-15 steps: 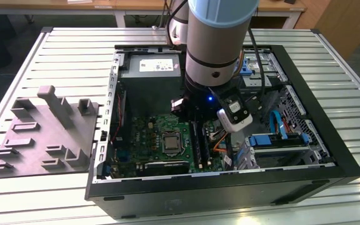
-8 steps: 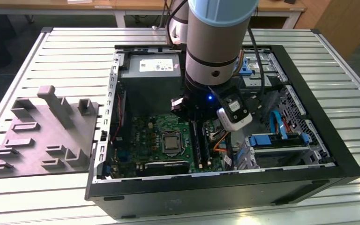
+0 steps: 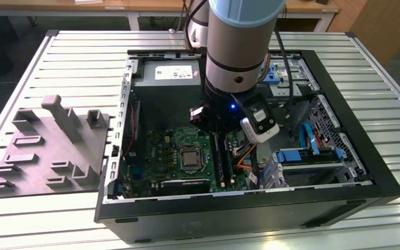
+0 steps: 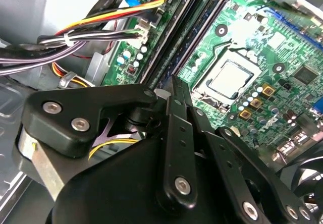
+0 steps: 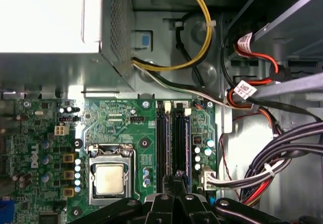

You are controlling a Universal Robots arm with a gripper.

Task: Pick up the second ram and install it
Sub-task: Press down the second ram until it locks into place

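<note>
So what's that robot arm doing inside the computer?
The robot arm's gripper is down inside the open computer case, right above the memory slots on the green motherboard, beside the processor socket. Its fingers are closed together over the slots. The sticks in the slots are seen edge-on, so whether the second ram is fully seated cannot be told. The grey tray sits outside the case.

My gripper [image 4: 174, 90] looks matt black, perhaps plastic; the motherboard [image 5: 121, 128] is glossy green, the table [image 3: 82, 57] ribbed bare metal.
</note>
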